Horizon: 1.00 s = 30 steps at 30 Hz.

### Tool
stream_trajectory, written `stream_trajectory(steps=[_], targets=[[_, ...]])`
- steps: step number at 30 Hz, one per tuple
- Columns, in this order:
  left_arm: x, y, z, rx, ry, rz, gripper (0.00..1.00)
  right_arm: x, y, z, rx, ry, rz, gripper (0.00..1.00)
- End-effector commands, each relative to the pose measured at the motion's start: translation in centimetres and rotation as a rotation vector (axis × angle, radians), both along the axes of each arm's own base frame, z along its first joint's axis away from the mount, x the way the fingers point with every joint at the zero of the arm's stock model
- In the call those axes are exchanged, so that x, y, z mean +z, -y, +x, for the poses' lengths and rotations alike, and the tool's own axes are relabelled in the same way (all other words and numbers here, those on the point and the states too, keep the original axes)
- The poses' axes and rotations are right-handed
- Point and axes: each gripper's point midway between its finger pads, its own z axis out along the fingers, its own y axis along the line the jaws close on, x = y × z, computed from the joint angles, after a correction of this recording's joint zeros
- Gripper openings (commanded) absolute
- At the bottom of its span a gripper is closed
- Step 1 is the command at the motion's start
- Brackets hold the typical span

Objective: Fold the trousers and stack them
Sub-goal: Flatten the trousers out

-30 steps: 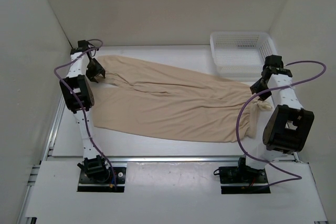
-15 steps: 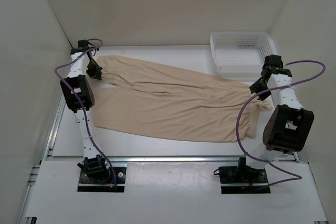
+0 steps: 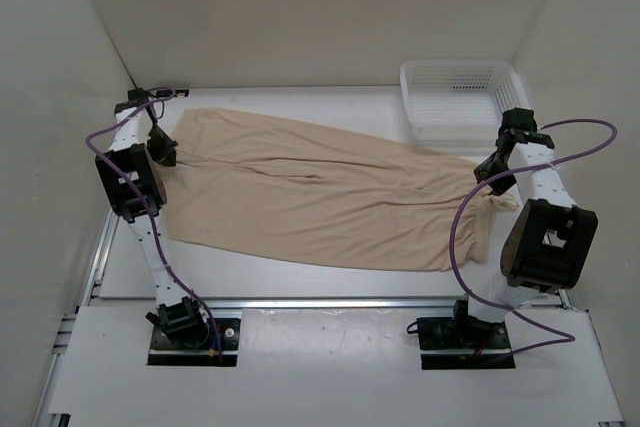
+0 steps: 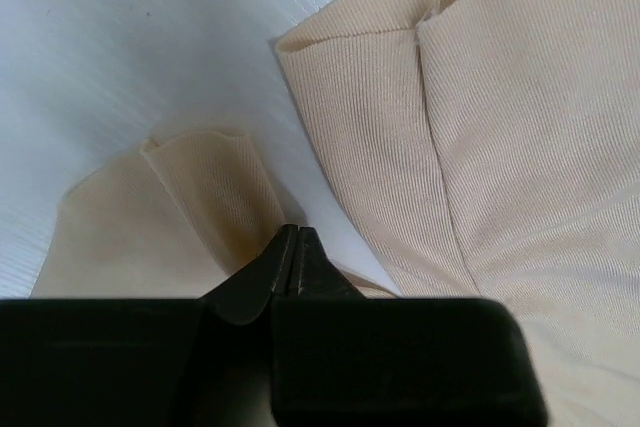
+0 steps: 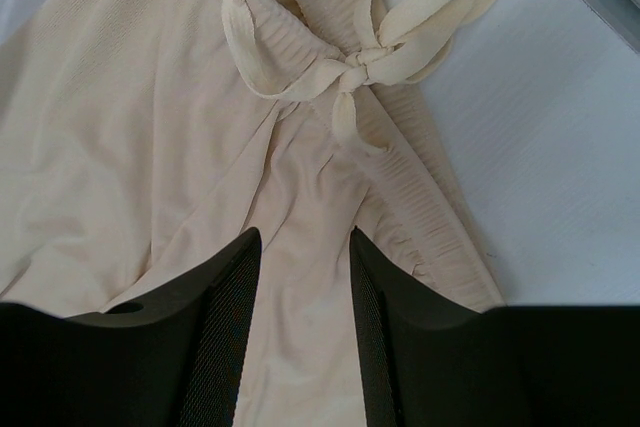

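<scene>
The beige trousers [image 3: 330, 197] lie spread across the table, cuffs to the left and waist to the right. My left gripper [image 3: 162, 144] is at the cuffs. In the left wrist view its jaws [image 4: 297, 232] are pressed together on a raised fold of cuff fabric [image 4: 190, 207], and the other leg's hem [image 4: 350, 57] lies flat beside it. My right gripper [image 3: 492, 175] is over the waist. Seen from the right wrist, its fingers [image 5: 305, 237] stand apart over flat cloth just below the tied drawstring bow [image 5: 365, 57].
A white mesh basket [image 3: 455, 97] stands at the back right, just behind the right gripper. White walls close in the table on the left, back and right. A metal rail [image 3: 330, 302] runs along the near edge.
The left gripper has shut on the cuff and moved left toward the wall, drawing the trouser legs' left ends with it. The right arm has not moved.
</scene>
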Motion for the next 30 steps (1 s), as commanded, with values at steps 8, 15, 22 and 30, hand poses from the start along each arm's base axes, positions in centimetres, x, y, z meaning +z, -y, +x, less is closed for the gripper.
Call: stream_trajectory(steps=[8, 15, 22, 30], targets=[[7.9, -1.0, 0.3, 0.024, 0.127, 0.092, 0.1, 1.4, 0.5, -1.9, -0.01, -0.008, -0.032, 0.46], [17.3, -1.0, -0.9, 0.029, 0.288, 0.162, 1.0, 2.4, -1.8, -4.8, 0.053, 0.027, 0.059, 0.46], [11.5, 3.3, -9.7, 0.146, 0.183, -0.062, 0.97, 1.2, -5.8, -9.9, 0.115, 0.015, 0.197, 0.46], [4.5, 4.4, -19.5, 0.287, -0.024, -0.163, 0.69, -0.3, -7.6, -13.2, 0.177, -0.013, 0.251, 0.47]])
